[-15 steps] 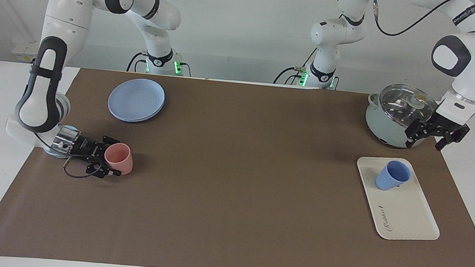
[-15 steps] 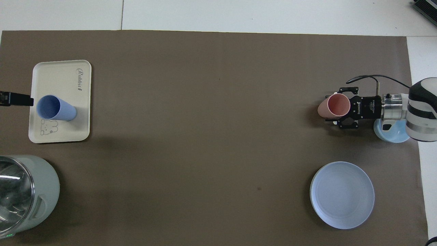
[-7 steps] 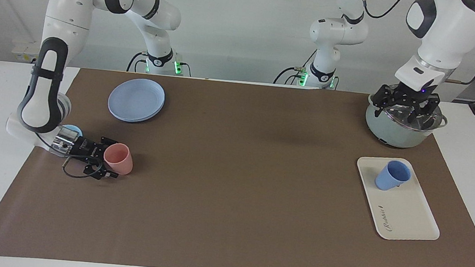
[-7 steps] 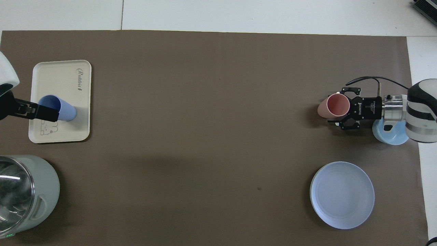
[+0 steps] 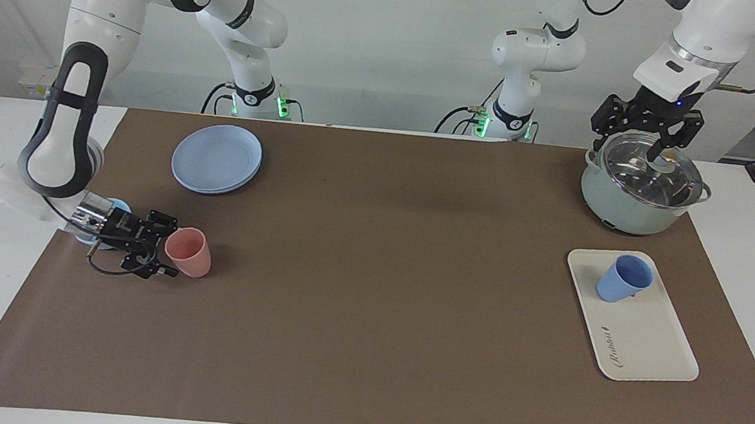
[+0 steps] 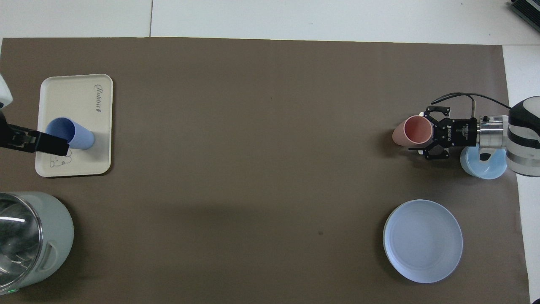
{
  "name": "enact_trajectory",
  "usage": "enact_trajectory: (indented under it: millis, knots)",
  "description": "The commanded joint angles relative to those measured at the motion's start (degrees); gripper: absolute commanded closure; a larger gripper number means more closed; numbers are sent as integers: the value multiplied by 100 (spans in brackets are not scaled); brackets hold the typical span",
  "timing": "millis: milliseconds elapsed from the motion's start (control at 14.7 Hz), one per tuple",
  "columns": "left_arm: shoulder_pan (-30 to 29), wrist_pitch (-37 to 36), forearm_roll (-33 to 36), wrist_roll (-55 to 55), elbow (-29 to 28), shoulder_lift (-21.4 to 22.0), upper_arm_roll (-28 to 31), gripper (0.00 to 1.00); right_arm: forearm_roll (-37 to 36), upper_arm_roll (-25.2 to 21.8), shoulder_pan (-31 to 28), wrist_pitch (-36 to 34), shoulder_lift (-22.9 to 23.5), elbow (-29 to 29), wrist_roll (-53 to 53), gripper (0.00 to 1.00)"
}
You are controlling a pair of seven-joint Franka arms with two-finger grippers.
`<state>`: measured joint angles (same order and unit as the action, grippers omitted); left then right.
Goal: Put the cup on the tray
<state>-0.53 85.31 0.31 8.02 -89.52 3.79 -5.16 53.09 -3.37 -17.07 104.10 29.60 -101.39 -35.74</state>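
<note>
Blue cup (image 5: 624,279) stands upright on the cream tray (image 5: 649,342), at the tray's end nearer the robots, toward the left arm's end of the surface. Left tool (image 5: 647,124) hangs spread and empty over the tray. Right tool (image 5: 161,246) sits low just beside the pink cup (image 5: 188,253), fingers released, gripping nothing. Blue plate (image 5: 217,158) lies nearer the robots.

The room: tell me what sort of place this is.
Probably a robotics lab. Two bench-mounted arms work over a table under brown paper, with a cup on a tray, a lidded pot and a plate set out like test props.
</note>
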Motion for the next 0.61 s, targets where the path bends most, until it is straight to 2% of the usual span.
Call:
enact_trajectory:
  millis: [0,204,339,543]
  knots:
    - [-227,2,-136,6,-405,191,41,0,-640,38,-16,224,-419,-153,-74,3]
    - [-457,100,-145,224,-461,263,67,0,-1360,46,72,645,-744,-162,-39,3]
    - [-405,21,-119,384,-679,473,59,0,-1975,55,195,936,-990,-162,-4,2]
    - [-387,91,-57,393,-821,544,59,0,-2801,64,440,858,-1447,-171,381,1]
